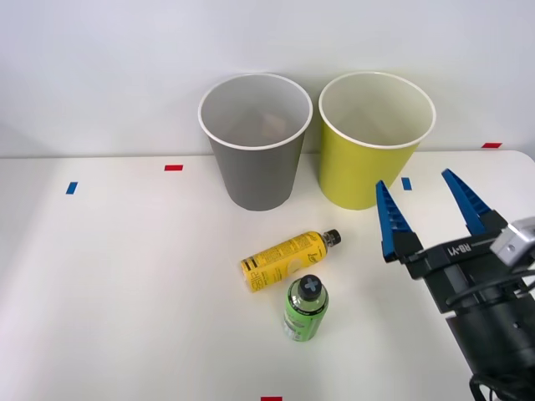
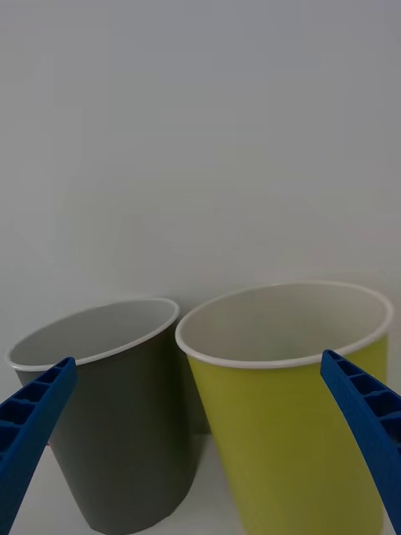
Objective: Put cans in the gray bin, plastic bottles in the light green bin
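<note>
Your right gripper (image 1: 428, 194) stands with its fingers spread wide and nothing between them, raised over the table (image 1: 117, 276) and pointed toward the two bins. The light green bin (image 1: 374, 138) sits just ahead of the fingertips, and the gray bin (image 1: 255, 140) stands beside it, further to the gripper's left; in the wrist view both rims, gray bin (image 2: 96, 334) and light green bin (image 2: 284, 326), lie between the blue fingers. The yellow bottle (image 1: 288, 260) lies on its side to the gripper's left and slightly behind the fingertips, and the green bottle (image 1: 305, 307) stands upright just beside it, further back. Expect three risks. A forward reach can strike the light green bin and tip it. A grasp on the round yellow bottle can roll it away. A low sweep can knock over the green bottle, which stands close to the yellow one.
</note>
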`<control>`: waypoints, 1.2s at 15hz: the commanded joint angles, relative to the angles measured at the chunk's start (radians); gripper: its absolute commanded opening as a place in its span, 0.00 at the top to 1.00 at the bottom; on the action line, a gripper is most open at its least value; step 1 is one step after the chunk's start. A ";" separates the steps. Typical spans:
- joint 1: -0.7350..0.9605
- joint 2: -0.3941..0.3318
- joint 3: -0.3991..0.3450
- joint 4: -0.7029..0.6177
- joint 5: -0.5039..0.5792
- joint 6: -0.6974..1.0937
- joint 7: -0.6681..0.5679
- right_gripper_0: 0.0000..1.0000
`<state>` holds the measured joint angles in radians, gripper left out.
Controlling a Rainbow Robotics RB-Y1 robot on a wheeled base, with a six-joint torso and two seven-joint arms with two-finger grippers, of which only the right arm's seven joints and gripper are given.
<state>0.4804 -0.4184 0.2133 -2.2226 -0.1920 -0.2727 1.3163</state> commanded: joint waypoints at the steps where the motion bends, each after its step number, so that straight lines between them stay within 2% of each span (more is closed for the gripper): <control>1: 0.133 0.033 -0.025 -0.003 0.000 -0.077 0.004 0.00; 5: 0.230 0.116 -0.035 0.015 -0.001 -0.149 0.012 0.00; 9: 0.207 0.188 -0.051 0.244 -0.003 -0.387 0.034 0.00; 13: 0.222 0.190 -0.084 0.308 -0.033 -0.393 0.041 0.00; 18: 0.242 0.314 -0.150 0.350 0.000 -0.395 0.043 0.00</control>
<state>0.7213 -0.1254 0.0726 -1.8794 -0.2029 -0.6670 1.3592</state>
